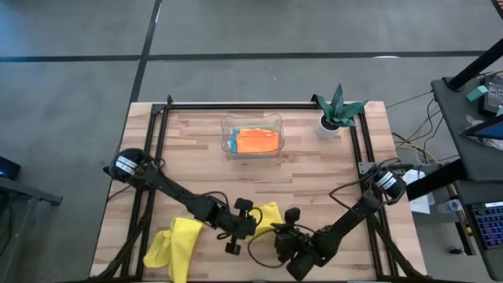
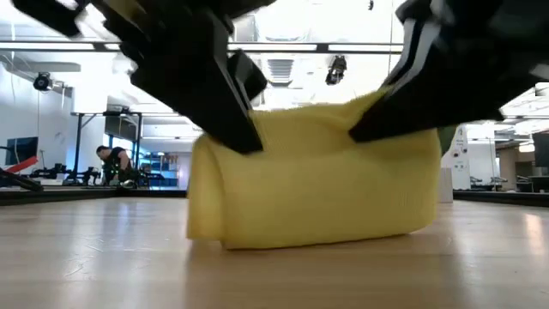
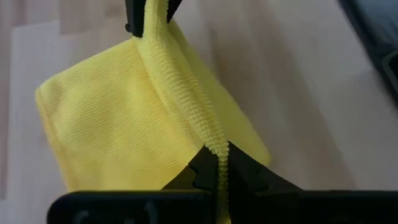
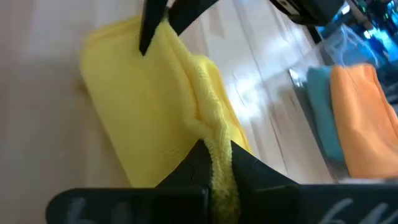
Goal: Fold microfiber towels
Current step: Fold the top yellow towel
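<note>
A bright yellow microfiber towel (image 1: pixel 269 212) (image 2: pixel 317 184) hangs between my two grippers near the table's near edge, with its lower fold resting on the wood. My left gripper (image 1: pixel 253 223) (image 3: pixel 217 163) is shut on one end of its raised top edge. My right gripper (image 1: pixel 284 233) (image 4: pixel 214 160) is shut on the other end. A second yellow towel (image 1: pixel 174 245) lies crumpled at the near left. An orange towel (image 1: pixel 258 141) and a turquoise one (image 4: pixel 323 112) lie in the clear tray (image 1: pixel 228 126). My left gripper pinches the towel's raised top edge (image 3: pixel 211 140) between its two fingers, slanting down from the table's left. The edge runs fairly straight to the other gripper, and the cloth hangs below onto the table. My right gripper pinches the same edge at its other end (image 4: pixel 211 134), where the cloth is bunched into several layers. It comes slanting down from the table's right. The towel hangs below it, with its bottom on the table.
A small green plant in a white pot (image 1: pixel 336 114) stands at the far right corner. The clear tray sits at the far middle of the table. Bare wood (image 1: pixel 314 169) lies between the tray and the grippers.
</note>
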Motion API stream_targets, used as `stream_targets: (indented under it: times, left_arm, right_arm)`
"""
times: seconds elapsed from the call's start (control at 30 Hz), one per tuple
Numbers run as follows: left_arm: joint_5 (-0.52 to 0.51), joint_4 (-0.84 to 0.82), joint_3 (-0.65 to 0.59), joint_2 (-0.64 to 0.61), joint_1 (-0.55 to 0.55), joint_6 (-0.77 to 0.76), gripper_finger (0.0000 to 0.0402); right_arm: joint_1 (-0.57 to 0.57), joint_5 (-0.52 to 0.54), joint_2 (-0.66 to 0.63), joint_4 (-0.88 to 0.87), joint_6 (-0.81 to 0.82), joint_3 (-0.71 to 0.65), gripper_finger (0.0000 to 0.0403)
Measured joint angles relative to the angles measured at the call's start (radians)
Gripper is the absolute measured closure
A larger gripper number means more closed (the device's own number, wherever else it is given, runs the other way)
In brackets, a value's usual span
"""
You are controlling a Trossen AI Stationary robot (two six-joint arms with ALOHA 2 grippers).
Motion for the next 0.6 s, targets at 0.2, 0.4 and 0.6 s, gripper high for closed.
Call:
stream_targets:
  times: [0.2,0.4,0.6]
  left_arm:
    - [0.036,0.041,-0.067,-0.004,0.064,0.0,0.0401]
    - [0.044,0.095,-0.139,-0.017,0.101,-0.009,0.0401]
    - [0.034,0.135,-0.179,-0.017,0.108,-0.034,0.0401]
  right_arm:
    - [-0.044,-0.02,0.0,-0.033,0.04,-0.014,0.0394]
    - [-0.101,-0.077,0.003,-0.029,0.049,-0.026,0.0394]
    - [-0.15,-0.166,0.004,0.02,0.05,-0.06,0.0394]
